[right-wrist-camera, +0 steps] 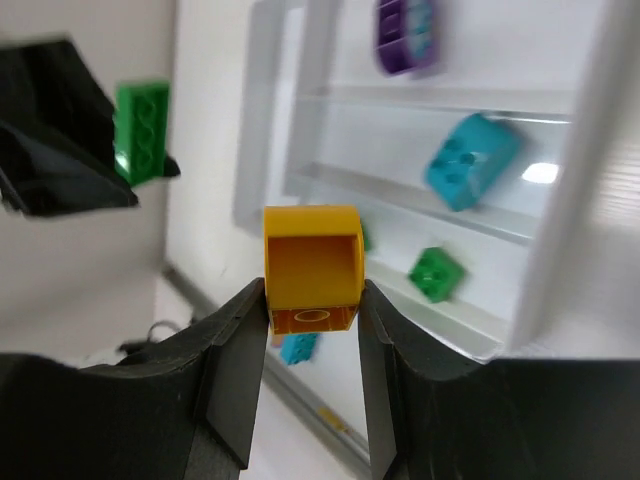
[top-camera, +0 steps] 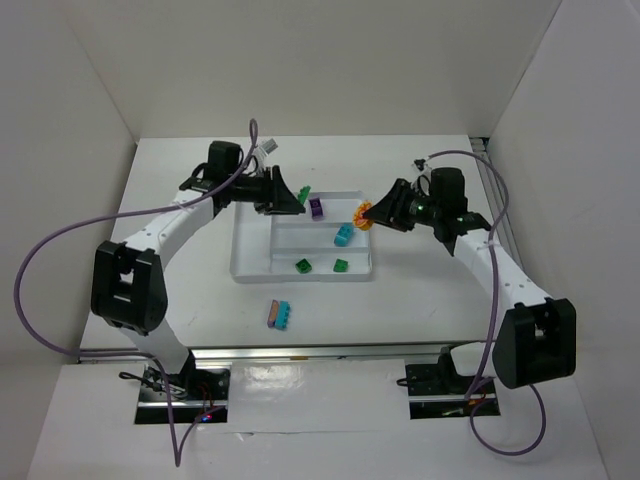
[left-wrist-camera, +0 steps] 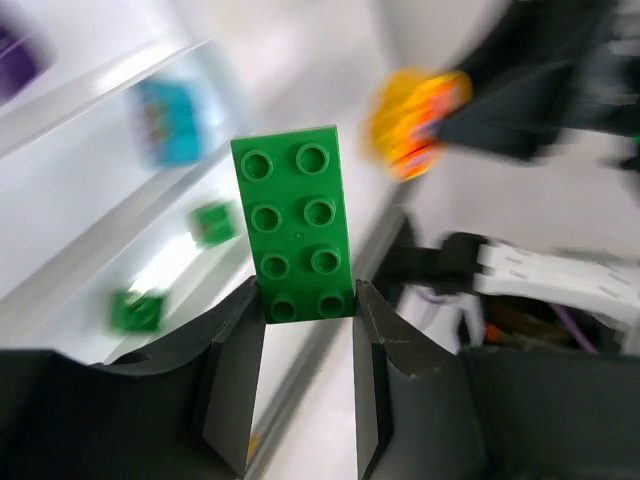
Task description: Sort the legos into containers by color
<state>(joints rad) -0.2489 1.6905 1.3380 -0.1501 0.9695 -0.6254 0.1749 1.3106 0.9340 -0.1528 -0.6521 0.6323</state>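
Observation:
My left gripper (left-wrist-camera: 308, 300) is shut on a long green lego (left-wrist-camera: 296, 222), held by its end above the tray's (top-camera: 250, 270) back left part. My right gripper (right-wrist-camera: 312, 300) is shut on an orange lego (right-wrist-camera: 311, 266), hanging over the tray's right rim (right-wrist-camera: 560, 200). In the top view the green lego (top-camera: 303, 195) and the orange lego (top-camera: 365, 213) face each other across the tray. Inside lie a purple lego (top-camera: 316, 208), a cyan lego (top-camera: 344, 235) and two small green legos (top-camera: 303, 265) (top-camera: 341, 265), each colour in its own long section.
A stack of a cyan and a darker brick (top-camera: 280, 315) lies on the table in front of the tray. White walls enclose the table on three sides. Purple cables loop beside both arms.

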